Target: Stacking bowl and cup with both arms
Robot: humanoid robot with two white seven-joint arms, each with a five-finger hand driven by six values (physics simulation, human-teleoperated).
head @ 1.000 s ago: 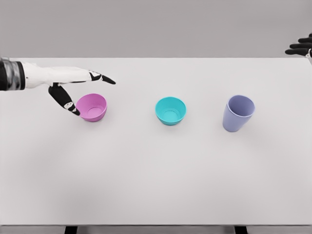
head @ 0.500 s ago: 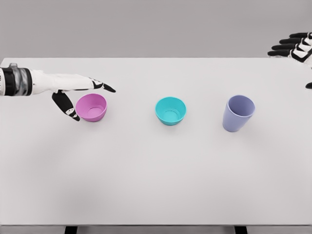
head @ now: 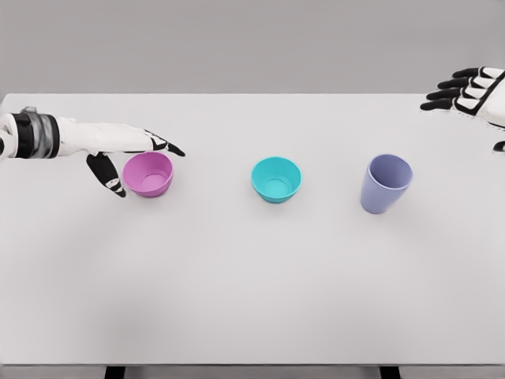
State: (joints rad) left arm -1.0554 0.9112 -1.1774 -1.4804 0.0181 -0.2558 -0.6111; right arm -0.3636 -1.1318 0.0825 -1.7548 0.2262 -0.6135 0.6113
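Observation:
Three vessels stand in a row on the white table (head: 252,268): a pink bowl (head: 147,174) at the left, a teal bowl (head: 276,179) in the middle and a lavender cup (head: 386,183) at the right. My left hand (head: 142,162) is open around the pink bowl, its fingers reaching along the far rim and its thumb (head: 106,175) hanging down at the bowl's left side. My right hand (head: 465,91) hovers open at the table's far right corner, well above and right of the cup, holding nothing.
The table's front edge runs along the bottom of the view, with two dark legs (head: 115,372) showing below it. A grey wall lies behind the far edge.
My left hand has sunk and closed in on the pink bowl. My right hand has come further into view, moving left toward the cup.

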